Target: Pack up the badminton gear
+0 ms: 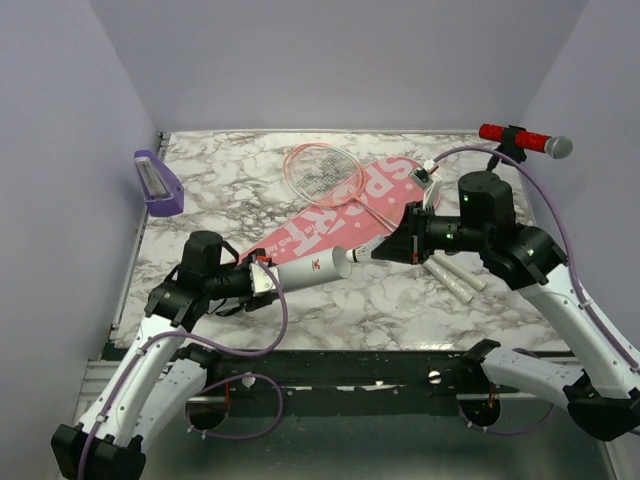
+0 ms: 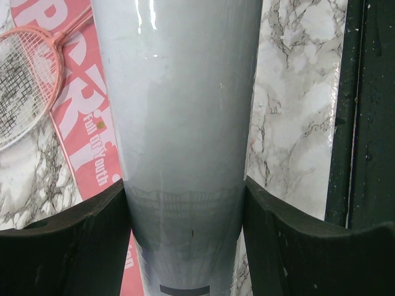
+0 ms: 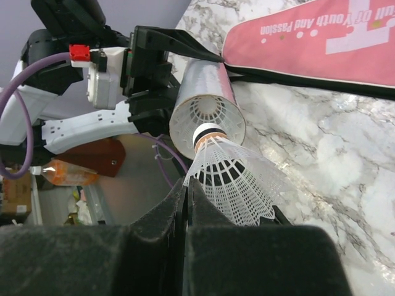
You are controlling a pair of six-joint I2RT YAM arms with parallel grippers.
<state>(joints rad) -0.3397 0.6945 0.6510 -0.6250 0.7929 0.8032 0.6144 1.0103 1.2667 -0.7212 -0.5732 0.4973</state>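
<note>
Gripping the white cylindrical tube [image 1: 312, 268], left tool [image 1: 268, 277]; at its 3 o'clock mouth, right tool [image 1: 385, 250] pinches white plastic shuttlecock [image 3: 234, 179].

The tube [image 2: 185, 123] is smooth, glossy plastic, milky and slightly see-through, with bright streaks of reflected light. Seen from the right wrist, its open mouth shows a thin wall. The shuttlecock [image 3: 237, 185] has a white moulded plastic lattice skirt and a smooth white head ringed by a black band. The bag [image 1: 300, 238] looks like matt pink cloth with flat white print and black edge trim. At 12 o'clock on the table [image 1: 400, 300], whose top is polished and marble-patterned, the racket [image 1: 318, 170] has a thin, smooth pink frame and fine strings. The left gripper [image 2: 185, 246] has fingers [image 2: 68, 246] of matt black plastic. At 10 o'clock, the purple tray [image 1: 158, 185] looks like matt plastic.
</note>
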